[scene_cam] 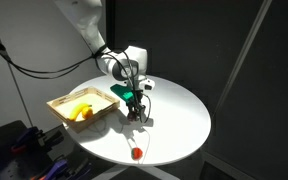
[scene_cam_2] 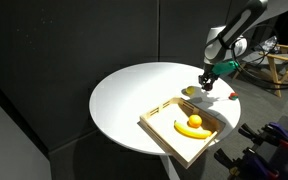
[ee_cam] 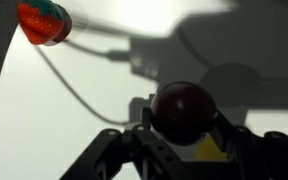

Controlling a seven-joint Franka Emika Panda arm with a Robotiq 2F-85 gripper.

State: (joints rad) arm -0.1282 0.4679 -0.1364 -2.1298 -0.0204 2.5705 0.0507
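My gripper (scene_cam: pixel 134 108) hangs just over the round white table (scene_cam: pixel 179 115), beside the near corner of a wooden tray (scene_cam: pixel 60 101). It also shows in an exterior view (scene_cam_2: pixel 208 88). In the wrist view its fingers (ee_cam: pixel 184 135) are shut on a dark red round fruit (ee_cam: pixel 182 108). A red strawberry with a green top (ee_cam: pixel 44 22) lies on the table apart from the gripper, near the table's edge in an exterior view (scene_cam: pixel 137 153). The tray (scene_cam_2: pixel 160 131) holds a banana (scene_cam_2: pixel 189 130) and an orange (scene_cam_2: pixel 194 120).
Dark panels stand behind the table (scene_cam_2: pixel 134 100). Dark cables hang at the side (scene_cam: pixel 14 60). A wooden frame (scene_cam_2: pixel 282 65) stands behind the arm. Dark equipment (scene_cam: pixel 19 145) sits below the table's edge by the tray.
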